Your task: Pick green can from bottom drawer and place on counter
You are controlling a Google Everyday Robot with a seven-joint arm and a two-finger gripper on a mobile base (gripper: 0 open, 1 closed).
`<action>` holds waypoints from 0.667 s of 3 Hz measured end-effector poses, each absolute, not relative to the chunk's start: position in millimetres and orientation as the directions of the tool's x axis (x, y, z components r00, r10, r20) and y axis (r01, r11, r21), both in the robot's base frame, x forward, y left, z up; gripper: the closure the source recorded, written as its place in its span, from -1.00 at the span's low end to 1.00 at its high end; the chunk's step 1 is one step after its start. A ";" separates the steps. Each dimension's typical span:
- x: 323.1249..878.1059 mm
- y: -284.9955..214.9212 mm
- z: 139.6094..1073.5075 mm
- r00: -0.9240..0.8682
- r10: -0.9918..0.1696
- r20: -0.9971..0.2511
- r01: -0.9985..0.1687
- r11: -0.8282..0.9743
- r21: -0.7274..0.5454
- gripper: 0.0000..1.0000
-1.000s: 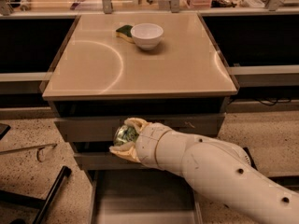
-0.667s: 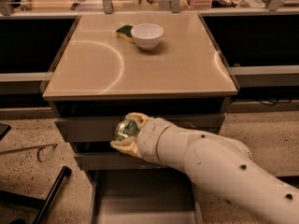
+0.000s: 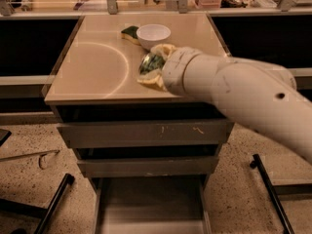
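Change on record: since 1 s ago the white arm has risen from in front of the scuffed grey drawer fronts to above the worktop, and the can has come up with it.

Item 1, green can: small shiny dark-green metal drink can, silvery end turned towards us. It is over the counter, right of centre, between the bowl and the front edge. We cannot tell whether it touches the surface.

Item 2, gripper: 2 yellowish fingers on a thick white arm, reaching in across the right edge and clenched on the green can.

Item 3, counter: large square glossy beige tabletop with a faint curved mark left of centre.

Item 4, bottom drawer: wide shallow grey metal drawer, pulled open.

Item 5, white bowl: round, near the back edge, with a green-yellow sponge just beside it on the left.

Step, as we judge it: the pick is done and the placing is in hand. The next move calls for lowering the can onto bare beige surface, short of the bowl and in from the front edge. It then calls for opening the fingers and lifting away without nudging the can, which may roll if set on its side.
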State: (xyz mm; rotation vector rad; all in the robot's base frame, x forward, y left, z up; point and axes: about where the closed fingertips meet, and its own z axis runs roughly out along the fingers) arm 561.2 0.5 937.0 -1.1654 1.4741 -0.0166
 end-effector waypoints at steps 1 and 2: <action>584.5 -7.4 951.4 0.217 -0.660 -0.719 -0.596 0.494 -0.633 1.00; 583.8 -6.8 951.7 0.217 -0.660 -0.720 -0.594 0.496 -0.633 1.00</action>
